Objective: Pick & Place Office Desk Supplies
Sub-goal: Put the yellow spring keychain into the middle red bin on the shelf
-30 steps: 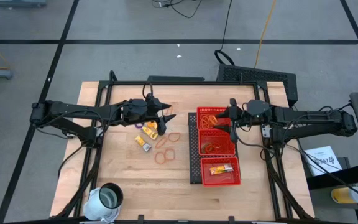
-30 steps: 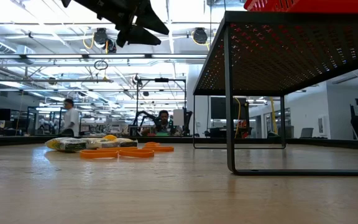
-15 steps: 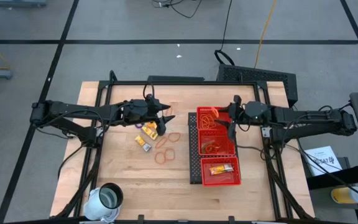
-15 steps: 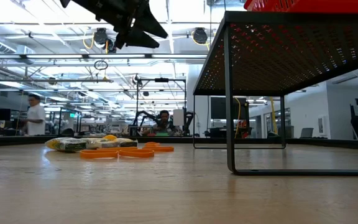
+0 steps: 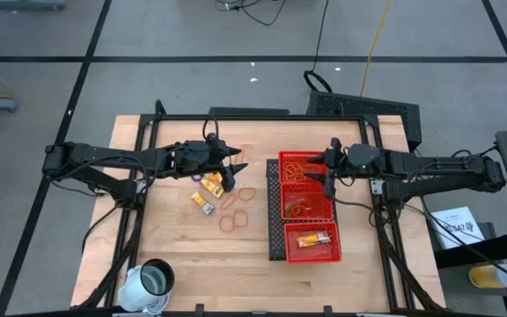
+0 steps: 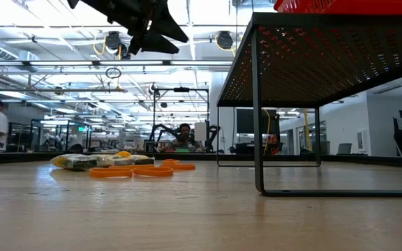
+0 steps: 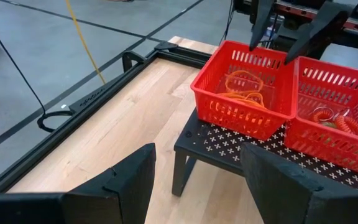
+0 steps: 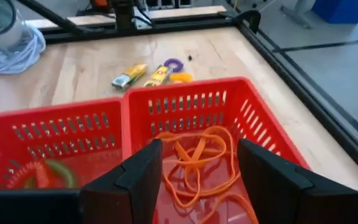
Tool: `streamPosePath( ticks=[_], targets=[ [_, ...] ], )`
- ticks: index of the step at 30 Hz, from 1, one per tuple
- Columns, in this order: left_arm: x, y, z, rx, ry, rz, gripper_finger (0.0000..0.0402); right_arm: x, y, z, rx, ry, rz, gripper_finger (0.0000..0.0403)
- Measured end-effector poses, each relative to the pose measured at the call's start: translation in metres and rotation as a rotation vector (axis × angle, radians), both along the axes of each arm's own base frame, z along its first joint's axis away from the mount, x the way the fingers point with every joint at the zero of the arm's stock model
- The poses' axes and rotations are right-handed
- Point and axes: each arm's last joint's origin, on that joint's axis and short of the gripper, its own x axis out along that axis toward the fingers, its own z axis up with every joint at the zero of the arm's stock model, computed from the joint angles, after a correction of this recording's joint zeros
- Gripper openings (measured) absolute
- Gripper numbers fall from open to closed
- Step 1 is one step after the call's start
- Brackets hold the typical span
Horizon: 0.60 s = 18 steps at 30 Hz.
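Note:
Several orange rubber-band loops (image 5: pixel 236 208) and yellow packets (image 5: pixel 205 201) lie flat on the wooden table; they also show in the low view (image 6: pixel 132 171). A small purple clip (image 8: pixel 173 63) lies beside them. My left gripper (image 5: pixel 238 165) hovers open and empty above these items, high over them in the low view (image 6: pixel 180 40). My right gripper (image 5: pixel 324 174) hovers open and empty over the far compartment of the red mesh tray (image 5: pixel 282 211), where several rubber bands (image 8: pixel 197 162) lie.
The tray stands on a black perforated stand (image 6: pixel 313 56). Its middle compartment holds rubber bands (image 5: pixel 302 208), its near one a yellow packet (image 5: pixel 313 239). A white cup (image 5: pixel 152 282) stands at the near left corner. A black frame rail (image 7: pixel 98 93) edges the table.
My right gripper has stayed nearly in place above the tray's far compartment, still open.

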Motion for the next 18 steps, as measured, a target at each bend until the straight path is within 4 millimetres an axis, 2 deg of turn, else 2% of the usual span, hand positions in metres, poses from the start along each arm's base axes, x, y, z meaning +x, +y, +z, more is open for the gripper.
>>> streamPosePath(
  ticks=[9,18],
  targets=[
    [-0.001,0.0,0.0,-0.037,-0.009,0.006,0.0241,-0.007,-0.001,0.007,-0.027,-0.046,-0.046,0.0196],
    [-0.046,-0.003,0.036,0.005,-0.059,0.027,0.0241,-0.014,0.0,0.011,-0.028,-0.059,-0.046,0.0196]
  ],
)
